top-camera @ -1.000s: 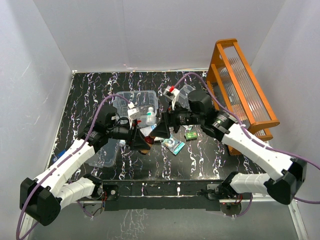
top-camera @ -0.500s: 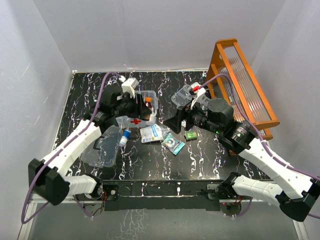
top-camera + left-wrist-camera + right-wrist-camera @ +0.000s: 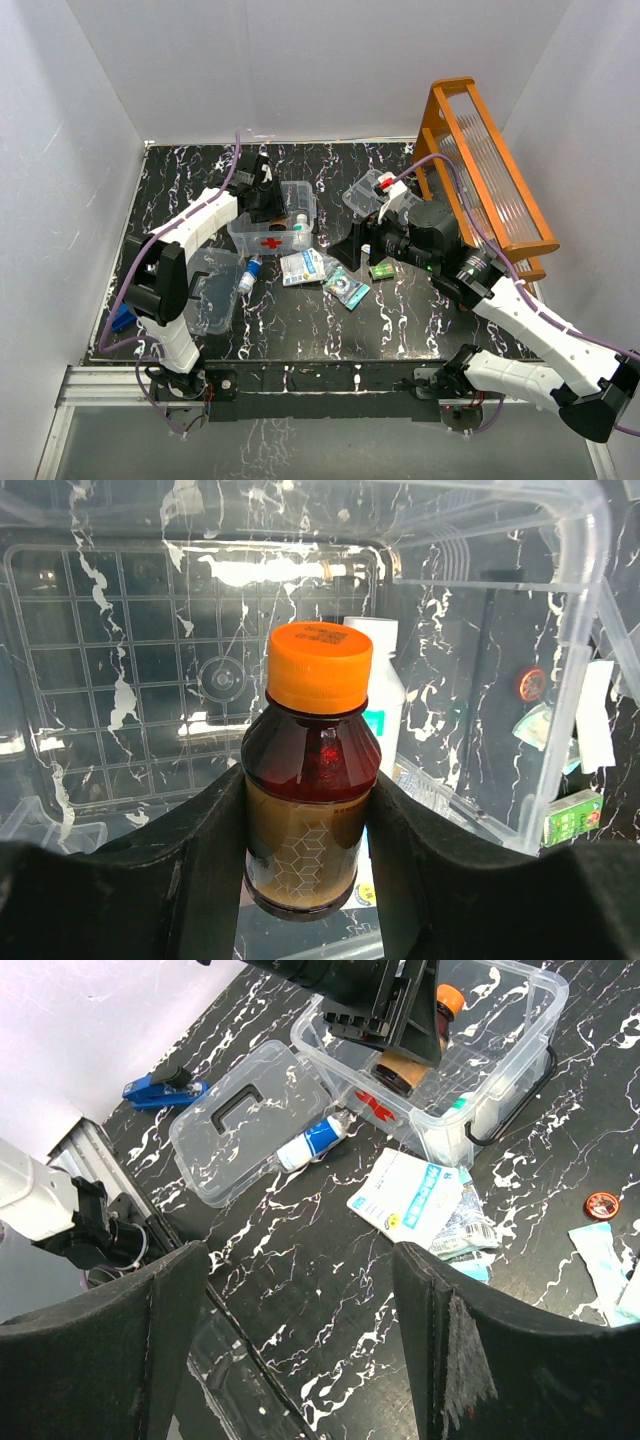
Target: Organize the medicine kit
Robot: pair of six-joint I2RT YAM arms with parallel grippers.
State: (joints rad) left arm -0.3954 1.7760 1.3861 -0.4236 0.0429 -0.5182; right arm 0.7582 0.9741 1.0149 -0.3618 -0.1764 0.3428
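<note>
Black marbled table (image 3: 300,320) under everything. Far right of the clear box (image 3: 262,240) with the red cross, well apart: tall orange rack (image 3: 490,170). Box itself open, flat on the table. Just beside the box, on its near-left side: clear lid (image 3: 212,292) with black handle, lying flat. Right of the box, partly behind the right arm: clear tray (image 3: 362,192). Down inside the box: left gripper (image 3: 305,825), clamped on a tilted brown bottle (image 3: 305,770) with orange cap. Right of the box, raised: right gripper (image 3: 300,1255), fingers apart, holding nothing. Just in front of the box: white packet (image 3: 415,1200). Inside the box, beside the brown bottle: white bottle (image 3: 385,675). Between box and lid: blue-and-white tube (image 3: 312,1142).
</note>
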